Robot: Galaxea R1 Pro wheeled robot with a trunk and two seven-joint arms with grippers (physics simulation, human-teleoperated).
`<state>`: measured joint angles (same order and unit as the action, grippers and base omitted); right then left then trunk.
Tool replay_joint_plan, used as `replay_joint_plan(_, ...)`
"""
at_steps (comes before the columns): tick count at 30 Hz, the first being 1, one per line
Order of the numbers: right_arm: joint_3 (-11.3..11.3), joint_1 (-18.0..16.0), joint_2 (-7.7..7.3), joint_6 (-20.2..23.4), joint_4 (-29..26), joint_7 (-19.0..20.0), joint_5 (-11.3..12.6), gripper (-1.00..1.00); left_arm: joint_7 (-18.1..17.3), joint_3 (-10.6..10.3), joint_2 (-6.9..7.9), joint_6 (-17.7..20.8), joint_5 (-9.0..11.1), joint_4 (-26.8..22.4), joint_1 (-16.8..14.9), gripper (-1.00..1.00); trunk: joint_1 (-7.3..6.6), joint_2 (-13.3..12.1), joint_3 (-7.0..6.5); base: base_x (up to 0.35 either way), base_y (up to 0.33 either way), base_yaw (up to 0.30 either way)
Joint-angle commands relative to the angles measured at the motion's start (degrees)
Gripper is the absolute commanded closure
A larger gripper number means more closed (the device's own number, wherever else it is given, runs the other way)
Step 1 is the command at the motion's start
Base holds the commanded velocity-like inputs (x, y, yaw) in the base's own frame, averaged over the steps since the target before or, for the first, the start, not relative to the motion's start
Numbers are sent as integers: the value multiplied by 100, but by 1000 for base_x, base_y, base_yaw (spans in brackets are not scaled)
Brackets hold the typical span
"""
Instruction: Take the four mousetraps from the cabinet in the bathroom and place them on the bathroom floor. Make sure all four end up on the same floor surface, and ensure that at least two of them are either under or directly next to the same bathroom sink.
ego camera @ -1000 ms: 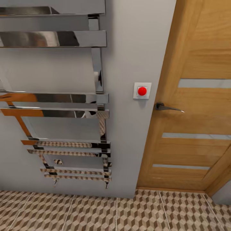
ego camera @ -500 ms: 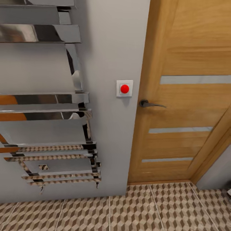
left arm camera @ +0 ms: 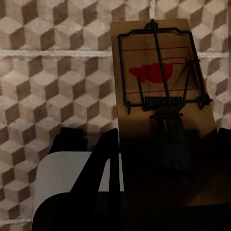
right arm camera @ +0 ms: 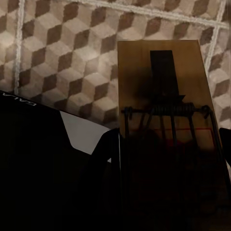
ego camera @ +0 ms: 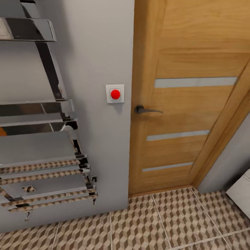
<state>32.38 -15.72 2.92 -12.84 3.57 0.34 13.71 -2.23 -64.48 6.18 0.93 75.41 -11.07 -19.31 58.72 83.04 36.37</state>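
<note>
While each gripper clamps a mousetrap — left [left arm camera: 163, 82], right [right arm camera: 166, 125] — above the bathroom floor [ego camera: 146, 222], neither is set down; placing remains.

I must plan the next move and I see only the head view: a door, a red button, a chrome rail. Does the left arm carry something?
Observer: Yes. In the left wrist view a mousetrap sticks out from the left gripper, above the bathroom floor.
Operator: And the right arm?
Observer: It has one too. The right wrist view shows a second mousetrap held in the right gripper.
Operator: Do both traps face the same way?
Observer: No. The left one shows its red print and wire frame at the far end; the right one has its spring nearer the gripper and bare wood at the far end.
</note>
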Motion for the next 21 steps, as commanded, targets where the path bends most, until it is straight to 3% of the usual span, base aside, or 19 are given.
replay_joint_plan(1,50,-10,7,-43,29,19,62,100,3,-30,6,9,44,-9,-3,100,0,3,11,0,0,-245)
replay_joint_plan(21,50,-10,7,-58,20,11,59,100,3,-27,19,6,50,-9,-3,100,0,3,128,0,0,-245)
